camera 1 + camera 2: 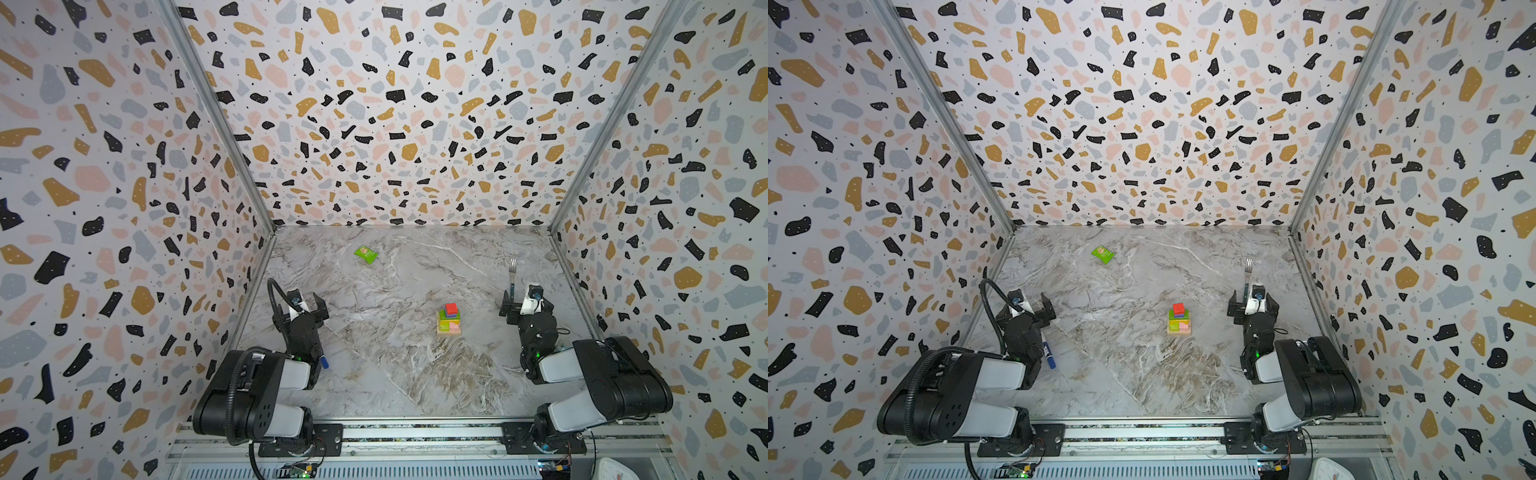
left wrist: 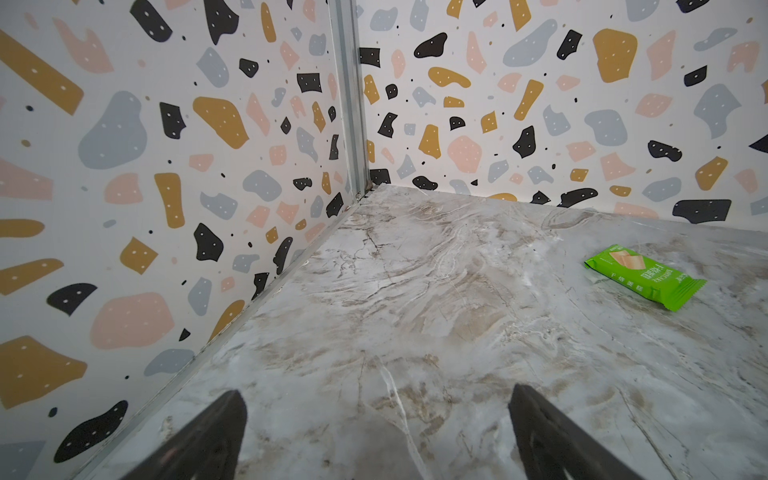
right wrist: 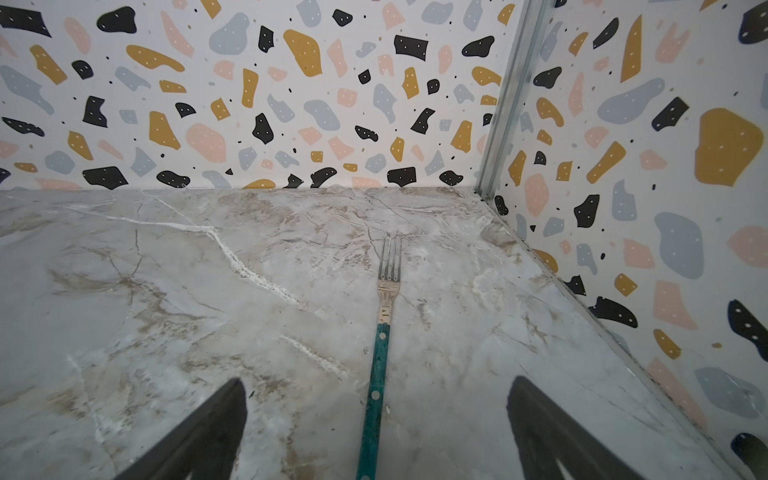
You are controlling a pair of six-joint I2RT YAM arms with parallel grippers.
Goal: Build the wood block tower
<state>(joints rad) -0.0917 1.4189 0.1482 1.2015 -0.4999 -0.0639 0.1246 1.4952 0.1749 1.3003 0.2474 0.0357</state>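
Note:
The wood blocks stand stacked as a small stepped tower (image 1: 449,321) (image 1: 1178,321) right of the table's middle, in both top views. Tan bars lie lowest, pink and lime above them, and a red cube (image 1: 451,308) (image 1: 1178,308) sits on top. My left gripper (image 1: 303,301) (image 1: 1030,305) (image 2: 376,395) is open and empty near the left wall, far from the tower. At the right, my right gripper (image 1: 525,301) (image 1: 1252,305) (image 3: 376,386) is open above the table, holding nothing. Neither wrist view shows the tower.
A fork (image 3: 388,286) (image 1: 513,270) with a teal handle lies on the table, its handle running under the right gripper's open jaws. A green packet (image 1: 366,254) (image 2: 646,276) lies at the back. A blue-capped marker (image 1: 324,362) (image 1: 1049,357) lies by the left arm. Patterned walls close three sides.

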